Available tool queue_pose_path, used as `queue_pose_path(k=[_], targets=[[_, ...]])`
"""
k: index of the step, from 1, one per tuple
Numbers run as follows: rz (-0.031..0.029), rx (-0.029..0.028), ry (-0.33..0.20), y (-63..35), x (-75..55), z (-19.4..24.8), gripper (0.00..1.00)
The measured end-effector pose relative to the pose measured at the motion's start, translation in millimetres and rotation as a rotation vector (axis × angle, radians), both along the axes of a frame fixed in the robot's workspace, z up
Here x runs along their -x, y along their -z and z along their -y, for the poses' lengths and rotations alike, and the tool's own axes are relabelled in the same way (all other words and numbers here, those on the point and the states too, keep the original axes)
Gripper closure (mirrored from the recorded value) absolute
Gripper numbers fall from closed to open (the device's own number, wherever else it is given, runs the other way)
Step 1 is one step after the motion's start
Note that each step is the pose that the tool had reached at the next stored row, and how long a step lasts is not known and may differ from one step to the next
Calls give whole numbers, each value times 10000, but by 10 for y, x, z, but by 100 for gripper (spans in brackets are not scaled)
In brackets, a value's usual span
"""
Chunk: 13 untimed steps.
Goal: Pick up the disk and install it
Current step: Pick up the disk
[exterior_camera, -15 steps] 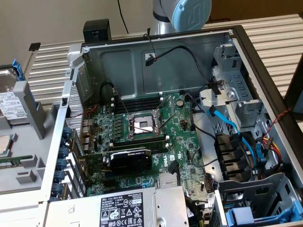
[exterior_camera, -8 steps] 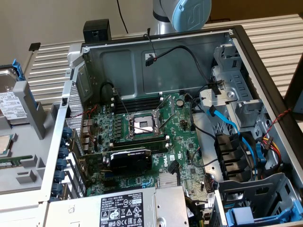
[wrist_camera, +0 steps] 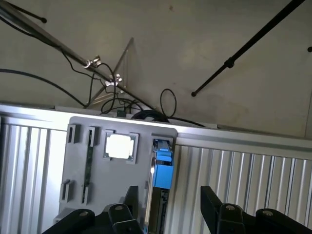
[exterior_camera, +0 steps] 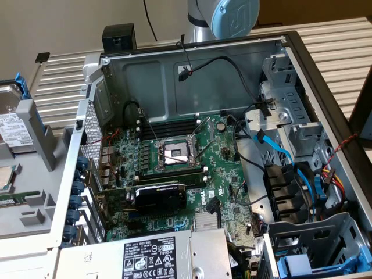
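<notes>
Silver-metal disk, blue-railed, white label. It stands on edge in a slot of the grey holder on the slatted desk, at the exterior view's left, outside the open computer case. In the wrist view the disk shows edge-on, with one blue rail facing the camera.

Gripper: black, with its fingers spread apart and nothing held. It hangs above the holder. The disk's edge lies between the fingers, nearer one than the other. Whether either finger touches it cannot be told.

Neighbouring items: a processor chip lies flat in a recess of the holder, near the disk. Thin slots line the holder's other side. The arm rises behind the case's back wall.

Step in hand, as judged: taking hold of the disk; installation not yet begun.

Handling notes, as judged:
- Centre the fingers over the disk so that both pads meet it together. An off-centre close would likely tip it in its slot.
- Grip the flat metal faces low enough for a firm hold, but short of the holder's walls.
- Keep the grip square to the slot, so that the rails slide free without binding.
- Keep the finger nearest the processor chip clear of that recess.
</notes>
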State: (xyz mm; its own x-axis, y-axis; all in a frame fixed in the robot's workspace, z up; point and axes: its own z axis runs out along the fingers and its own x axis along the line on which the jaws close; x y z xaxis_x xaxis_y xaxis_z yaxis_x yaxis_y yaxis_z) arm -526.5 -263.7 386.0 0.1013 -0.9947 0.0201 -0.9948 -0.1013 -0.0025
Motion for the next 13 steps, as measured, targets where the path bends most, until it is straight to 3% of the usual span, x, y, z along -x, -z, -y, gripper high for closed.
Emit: queue_pose_path(k=[13], targets=[[-1, 0, 2, 217, 0, 1, 38]])
